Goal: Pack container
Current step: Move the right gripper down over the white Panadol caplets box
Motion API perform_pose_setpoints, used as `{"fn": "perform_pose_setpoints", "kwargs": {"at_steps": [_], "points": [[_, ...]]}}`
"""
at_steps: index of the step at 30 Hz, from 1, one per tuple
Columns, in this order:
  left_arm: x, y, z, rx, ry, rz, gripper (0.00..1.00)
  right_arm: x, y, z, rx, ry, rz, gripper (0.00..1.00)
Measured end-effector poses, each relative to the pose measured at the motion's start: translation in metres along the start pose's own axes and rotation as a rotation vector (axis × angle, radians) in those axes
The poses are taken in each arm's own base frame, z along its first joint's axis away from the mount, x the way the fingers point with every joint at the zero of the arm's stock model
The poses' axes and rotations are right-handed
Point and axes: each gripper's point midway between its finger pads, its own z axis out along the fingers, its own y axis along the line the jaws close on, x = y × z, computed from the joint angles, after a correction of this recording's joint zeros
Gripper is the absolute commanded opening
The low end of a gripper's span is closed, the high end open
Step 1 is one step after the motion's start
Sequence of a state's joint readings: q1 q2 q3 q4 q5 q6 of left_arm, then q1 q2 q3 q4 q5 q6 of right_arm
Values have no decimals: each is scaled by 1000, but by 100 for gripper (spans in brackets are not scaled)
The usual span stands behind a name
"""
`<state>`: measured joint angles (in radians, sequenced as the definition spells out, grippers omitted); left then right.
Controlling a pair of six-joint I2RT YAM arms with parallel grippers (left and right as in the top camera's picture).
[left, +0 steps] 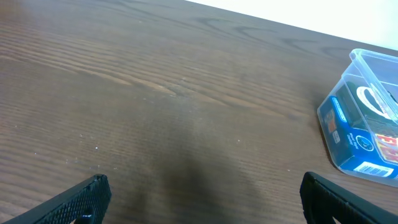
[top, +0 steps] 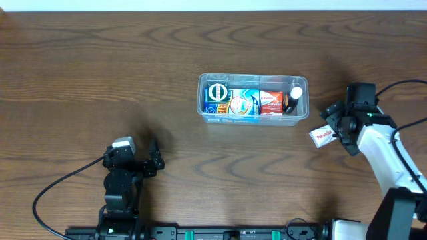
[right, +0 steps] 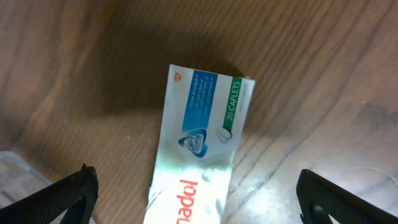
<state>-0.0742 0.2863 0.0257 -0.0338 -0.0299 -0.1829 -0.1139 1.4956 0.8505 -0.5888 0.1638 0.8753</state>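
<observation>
Wooden table (top: 100, 67): container (top: 253, 76) lies left of spread right claw (top: 333, 125); left claw (top: 157, 157) spread.

Two arms, dark and pale
Left arm (top: 123, 181) black with a grey camera block (top: 124, 143); right arm (top: 387, 150) white-shelled (one green light (top: 369, 115)); black cables (top: 405, 84) on both

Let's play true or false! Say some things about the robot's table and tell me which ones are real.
1. The clear container has boxes inside it. True.
2. The left gripper is holding a box. False: it is open, with only bare table between its fingers.
3. A white box is outside the container, by the right gripper. True.
4. The right gripper is shut tight. False: its fingers are spread wide, one on each side of the white box.
</observation>
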Motion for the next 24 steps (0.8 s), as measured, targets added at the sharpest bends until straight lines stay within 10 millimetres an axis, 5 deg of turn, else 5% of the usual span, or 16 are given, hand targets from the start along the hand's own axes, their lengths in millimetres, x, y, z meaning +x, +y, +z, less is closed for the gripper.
{"fn": "perform_pose_setpoints", "kwargs": {"at_steps": [8,20,24], "points": [[0,0,0,0,0,0,98,6,-7,29,51,44,19,96],[0,0,0,0,0,0,98,10,-10,45,71,69,26,59],[0,0,0,0,0,0,98,10,-9,45,70,70,18,58]]}}
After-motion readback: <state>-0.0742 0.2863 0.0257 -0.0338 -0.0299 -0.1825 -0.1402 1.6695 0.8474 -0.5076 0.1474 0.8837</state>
